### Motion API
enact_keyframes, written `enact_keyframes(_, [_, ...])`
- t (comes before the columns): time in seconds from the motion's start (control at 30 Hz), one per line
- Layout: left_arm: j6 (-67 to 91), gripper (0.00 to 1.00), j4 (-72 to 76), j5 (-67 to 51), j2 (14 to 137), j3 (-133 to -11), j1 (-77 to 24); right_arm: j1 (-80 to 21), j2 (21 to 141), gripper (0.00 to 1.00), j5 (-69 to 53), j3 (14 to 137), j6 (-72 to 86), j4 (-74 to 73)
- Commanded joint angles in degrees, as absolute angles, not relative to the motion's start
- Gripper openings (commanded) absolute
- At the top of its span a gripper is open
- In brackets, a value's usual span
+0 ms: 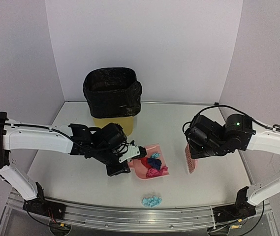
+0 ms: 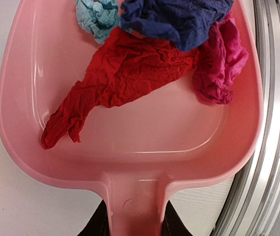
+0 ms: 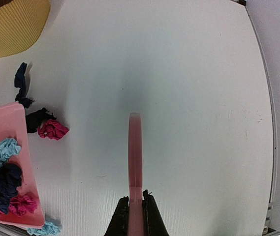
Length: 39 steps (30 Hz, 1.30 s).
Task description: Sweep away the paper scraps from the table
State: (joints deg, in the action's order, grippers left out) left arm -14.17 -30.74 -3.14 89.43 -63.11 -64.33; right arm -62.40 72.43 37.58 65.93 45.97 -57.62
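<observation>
- Dustpan handle squeezed in my left gripper; paper scraps piled past its fingers, rail close by.
- Right gripper clamps brush; its camera shows loose scraps leftward on the table.

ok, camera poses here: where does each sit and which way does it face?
Top external: above and behind the bases, looking down and forward over the table to the bin; left arm and right arm show.
Left wrist: on the left arm, looking down into the dustpan along its handle; left pincer at the bottom edge.
Right wrist: on the right arm, looking down along the brush at the table; right pincer at the bottom.
Shared: the dustpan and its paper scraps appear in all three.
</observation>
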Motion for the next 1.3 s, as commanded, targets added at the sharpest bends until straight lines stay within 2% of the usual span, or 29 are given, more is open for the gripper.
enact_keyframes(0.0, [-15.1, 0.00, -35.7, -5.5, 88.0, -72.7, -61.5, -61.6, 69.5, 0.00, 40.9, 64.0, 48.2, -61.0])
enact_keyframes(0.53, [-22.1, 0.00, -56.1, -6.9, 99.6, -109.2, -49.3, -60.5, 72.3, 0.00, 39.2, 61.8, 50.7, -63.5])
enact_keyframes(0.9, [-25.0, 0.00, -62.6, -11.3, 104.8, -129.8, -38.5, -60.1, 75.3, 0.00, 37.5, 61.1, 51.9, -63.5])
enact_keyframes(0.97, [-25.7, 0.00, -62.4, -10.4, 104.8, -132.2, -37.6, -60.1, 75.7, 0.00, 37.3, 61.0, 52.0, -63.5])
enact_keyframes(1.07, [-26.4, 0.00, -61.0, -2.6, 104.6, -132.8, -35.7, -60.1, 76.1, 0.00, 37.0, 60.9, 52.2, -63.4])
enact_keyframes(1.27, [-27.0, 0.00, -60.8, 4.1, 105.7, -129.3, -26.4, -60.1, 76.4, 0.00, 36.5, 60.8, 52.6, -63.5])
